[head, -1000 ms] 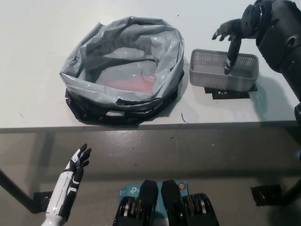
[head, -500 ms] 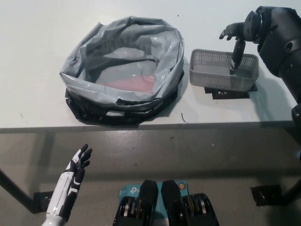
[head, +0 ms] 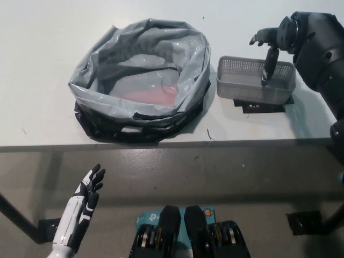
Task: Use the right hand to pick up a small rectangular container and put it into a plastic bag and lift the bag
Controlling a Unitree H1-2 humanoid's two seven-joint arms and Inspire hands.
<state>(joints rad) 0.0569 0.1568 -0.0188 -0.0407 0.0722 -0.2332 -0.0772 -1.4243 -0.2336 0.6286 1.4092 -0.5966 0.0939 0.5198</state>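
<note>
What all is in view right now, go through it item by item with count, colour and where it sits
bag: one, grey plastic with black underside, open-mouthed, left part of the table.
pink patch: one, pinkish, on the bag's floor; cannot tell what it is.
basket: one, grey perforated rectangular container, on the table right of the bag.
markers: black flat pieces, on the table under the basket's front edge; count unclear.
table: one, white top, upper half of the view.
floor: grey, below the table edge.
left hand: one, white, lower left, in front of the table's near edge, resting open.
right hand: one, black, over the basket's right end, fingers apart, one pointing down into it.
</note>
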